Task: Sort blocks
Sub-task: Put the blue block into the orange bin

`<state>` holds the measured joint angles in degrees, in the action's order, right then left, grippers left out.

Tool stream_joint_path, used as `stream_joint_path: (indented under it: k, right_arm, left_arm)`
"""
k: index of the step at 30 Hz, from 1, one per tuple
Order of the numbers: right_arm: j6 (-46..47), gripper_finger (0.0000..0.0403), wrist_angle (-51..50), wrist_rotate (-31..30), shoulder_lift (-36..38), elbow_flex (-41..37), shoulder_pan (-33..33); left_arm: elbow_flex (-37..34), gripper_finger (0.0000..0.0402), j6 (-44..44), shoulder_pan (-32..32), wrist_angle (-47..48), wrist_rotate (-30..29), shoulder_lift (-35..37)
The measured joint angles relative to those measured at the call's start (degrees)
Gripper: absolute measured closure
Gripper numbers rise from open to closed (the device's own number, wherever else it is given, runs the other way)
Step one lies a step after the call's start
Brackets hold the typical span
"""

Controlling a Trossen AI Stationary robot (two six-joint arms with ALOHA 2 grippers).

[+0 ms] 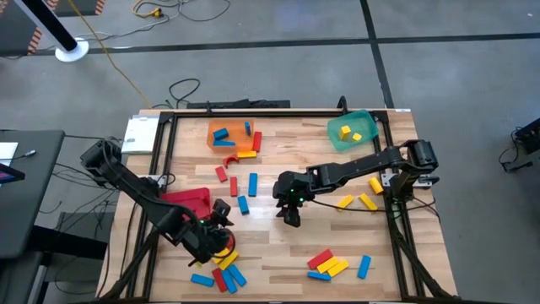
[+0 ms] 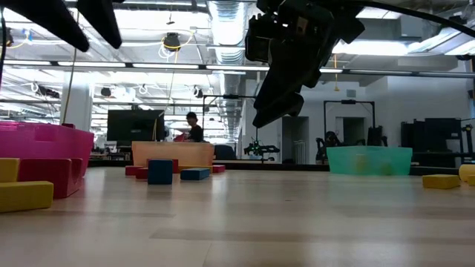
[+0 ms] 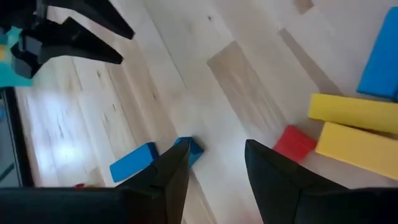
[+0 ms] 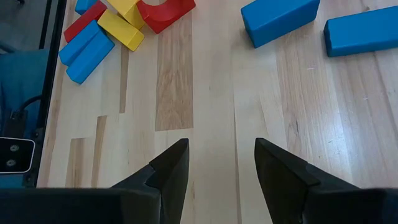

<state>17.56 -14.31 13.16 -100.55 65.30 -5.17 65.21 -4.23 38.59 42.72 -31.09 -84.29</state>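
High view: blocks (image 1: pixel 241 195) scattered over the table (image 1: pixel 278 253); orange bin (image 1: pixel 226 133) holds blue ones, green bin (image 1: pixel 354 131) yellow ones. Left gripper (image 1: pixel 221 225) beside the red bin (image 1: pixel 190 201); right gripper (image 1: pixel 292 214) mid-table.

Low view: blue blocks (image 2: pixel 159 171) before the orange bin.

Left wrist view: fingers (image 3: pixel 165 177) parted, empty.

Right wrist view: fingers (image 4: pixel 171 168) parted, empty, above bare wood.

Red, blue and yellow blocks (image 1: pixel 328 263) lie scattered flat.
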Motion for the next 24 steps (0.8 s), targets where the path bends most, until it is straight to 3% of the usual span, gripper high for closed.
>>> stream_joint_path:
  k: [11,18,24]
  right_arm:
    - [0.0,0.0204,0.02,0.0,0.0,0.0,0.0]
    - [0.0,0.0204,0.0,-0.01,-0.02,0.0,0.0]
    - [0.0,0.0204,0.0,0.01,-0.02,0.0,0.0]
  left_arm:
    - [-0.02,0.0251,4.11,2.87,1.65,-2.58,6.76]
    - [-0.02,0.0251,8.8,7.87,0.96,5.99,13.77]
    - [-0.02,0.0251,13.35,11.68,-0.4,10.58,14.87]
